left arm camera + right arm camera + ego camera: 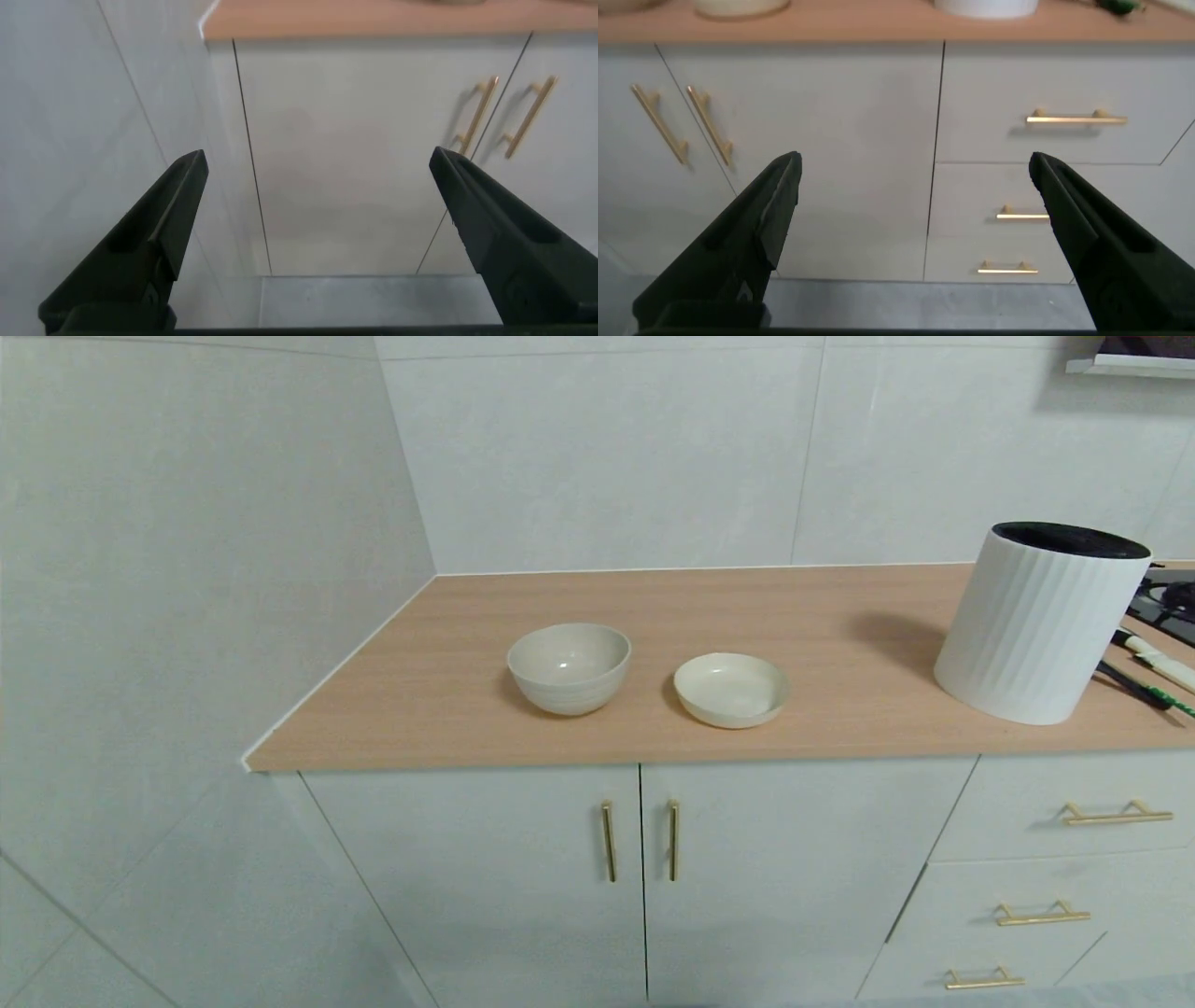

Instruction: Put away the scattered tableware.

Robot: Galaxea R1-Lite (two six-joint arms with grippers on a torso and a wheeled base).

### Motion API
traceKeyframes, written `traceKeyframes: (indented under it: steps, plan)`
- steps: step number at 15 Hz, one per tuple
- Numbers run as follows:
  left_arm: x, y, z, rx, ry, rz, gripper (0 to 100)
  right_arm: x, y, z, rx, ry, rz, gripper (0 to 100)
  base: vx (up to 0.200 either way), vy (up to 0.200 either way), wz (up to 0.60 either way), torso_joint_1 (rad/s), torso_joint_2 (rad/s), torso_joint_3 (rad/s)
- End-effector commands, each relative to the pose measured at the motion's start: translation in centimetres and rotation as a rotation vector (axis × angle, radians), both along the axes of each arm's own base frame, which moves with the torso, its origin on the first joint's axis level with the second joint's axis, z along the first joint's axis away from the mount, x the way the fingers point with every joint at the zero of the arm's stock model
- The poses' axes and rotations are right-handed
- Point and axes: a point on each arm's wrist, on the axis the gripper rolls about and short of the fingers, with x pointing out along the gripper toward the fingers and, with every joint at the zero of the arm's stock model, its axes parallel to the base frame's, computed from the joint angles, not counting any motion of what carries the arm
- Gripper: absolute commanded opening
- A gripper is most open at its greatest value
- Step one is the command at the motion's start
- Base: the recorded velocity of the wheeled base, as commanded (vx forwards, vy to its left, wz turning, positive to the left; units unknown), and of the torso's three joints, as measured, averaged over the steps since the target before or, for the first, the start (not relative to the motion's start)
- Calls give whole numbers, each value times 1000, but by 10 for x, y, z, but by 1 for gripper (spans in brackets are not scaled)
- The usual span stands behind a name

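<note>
2 pieces, a deep bowl [569, 667] and a shallow dish [732, 689], sat near each other on the wooden counter [840, 635]. The left gripper [316, 161] and right gripper [913, 161] faced the cabinets [355, 140] below it, fingers spread, empty

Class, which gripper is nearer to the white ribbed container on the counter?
Right. The right gripper hangs low before the drawers, almost beneath the white ribbed container; the left gripper faces the far left cabinet door.

One bowl [569, 667], one dish [731, 689], one ribbed container [1041, 621], three drawers [1074, 807]
</note>
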Motion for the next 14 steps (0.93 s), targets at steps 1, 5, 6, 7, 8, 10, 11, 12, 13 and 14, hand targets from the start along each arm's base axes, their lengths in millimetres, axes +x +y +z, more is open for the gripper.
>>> traceKeyframes:
  steps: [1, 5, 6, 7, 8, 10, 11, 12, 13, 14]
  plan:
    - [0, 0, 0, 0, 2, 0, 100, 0, 0, 0, 0, 1, 0, 100, 0, 0, 0, -207, 491, 295]
    - [0, 0, 0, 0, 2, -1, 100, 0, 0, 0, 0, 1, 0, 100, 0, 0, 0, -198, 485, 284]
    - [0, 0, 0, 0, 2, 0, 100, 0, 0, 0, 0, 1, 0, 100, 0, 0, 0, -183, 466, 281]
    - [0, 0, 0, 0, 2, 0, 100, 0, 0, 0, 0, 1, 0, 100, 0, 0, 0, -173, 466, 286]
    - [0, 0, 0, 0, 2, 0, 100, 0, 0, 0, 0, 1, 0, 100, 0, 0, 0, -163, 466, 290]
    - [0, 0, 0, 0, 2, 0, 100, 0, 0, 0, 0, 1, 0, 100, 0, 0, 0, -166, 459, 303]
    - [0, 0, 0, 0, 2, 0, 100, 0, 0, 0, 0, 1, 0, 100, 0, 0, 0, -154, 452, 300]
    - [0, 0, 0, 0, 2, 0, 100, 0, 0, 0, 0, 1, 0, 100, 0, 0, 0, -134, 452, 310]
    - [0, 0, 0, 0, 2, 0, 100, 0, 0, 0, 0, 1, 0, 100, 0, 0, 0, -134, 452, 315]
    - [0, 0, 0, 0, 2, 0, 100, 0, 0, 0, 0, 1, 0, 100, 0, 0, 0, -124, 452, 325]
